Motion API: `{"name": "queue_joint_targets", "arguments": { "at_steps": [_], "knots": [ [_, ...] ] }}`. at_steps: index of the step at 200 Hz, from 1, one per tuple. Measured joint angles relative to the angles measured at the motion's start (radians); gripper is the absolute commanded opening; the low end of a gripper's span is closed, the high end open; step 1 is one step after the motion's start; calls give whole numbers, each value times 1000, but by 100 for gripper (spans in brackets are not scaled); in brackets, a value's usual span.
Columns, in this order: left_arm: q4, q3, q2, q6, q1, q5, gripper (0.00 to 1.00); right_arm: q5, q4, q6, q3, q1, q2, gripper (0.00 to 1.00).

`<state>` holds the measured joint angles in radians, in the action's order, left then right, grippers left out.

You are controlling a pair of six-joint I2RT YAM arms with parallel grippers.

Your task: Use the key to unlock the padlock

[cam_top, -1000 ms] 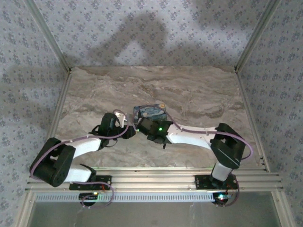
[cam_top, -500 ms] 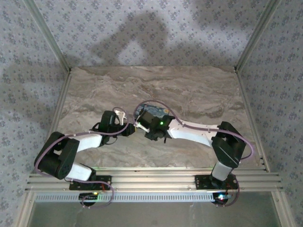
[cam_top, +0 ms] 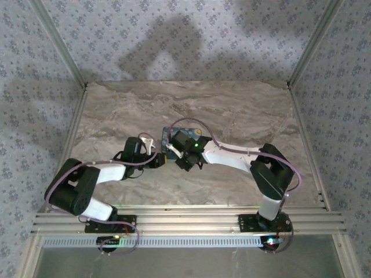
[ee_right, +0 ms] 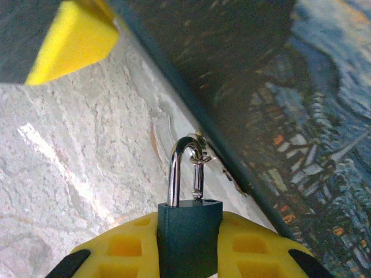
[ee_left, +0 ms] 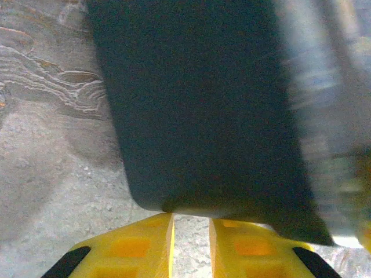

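**Right wrist view:** right tool (ee_right: 189,225) clamped on padlock (ee_right: 189,240). Dark blue body sits between yellow fingers (ee_right: 124,246), steel shackle (ee_right: 175,168) upright. Small wire ring (ee_right: 202,155) at shackle top. Padlock held just over table (ee_right: 75,150), beside tin (ee_right: 301,116). Tin surface painted with swirling night sky.

**Left wrist view:** left tool (ee_left: 191,226), fingers nearly together with narrow slit between. Cannot tell whether anything is gripped. Large dark blurred shape (ee_left: 203,104) at its tips, identity unclear.

**Top view:** both tools meet at tin's near-left corner, mid-table.
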<state>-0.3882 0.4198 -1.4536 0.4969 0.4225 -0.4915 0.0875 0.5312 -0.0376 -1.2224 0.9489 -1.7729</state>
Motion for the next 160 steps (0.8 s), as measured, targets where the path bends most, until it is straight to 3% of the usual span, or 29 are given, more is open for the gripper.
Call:
{"name": "queue_joint_targets", "arguments": {
  "at_steps": [51,102,160],
  "knots": [
    [-19,-42,116,0,0,-5,23,-36,-61,-51,68,-10,-8,0],
    [-8,-43,137,-6,0,-5,23,125,-39,-40,64,55,-15,0],
    [3,-43,137,-5,0,-11,23,390,-57,112,64,166,-32,0]
  ]
}}
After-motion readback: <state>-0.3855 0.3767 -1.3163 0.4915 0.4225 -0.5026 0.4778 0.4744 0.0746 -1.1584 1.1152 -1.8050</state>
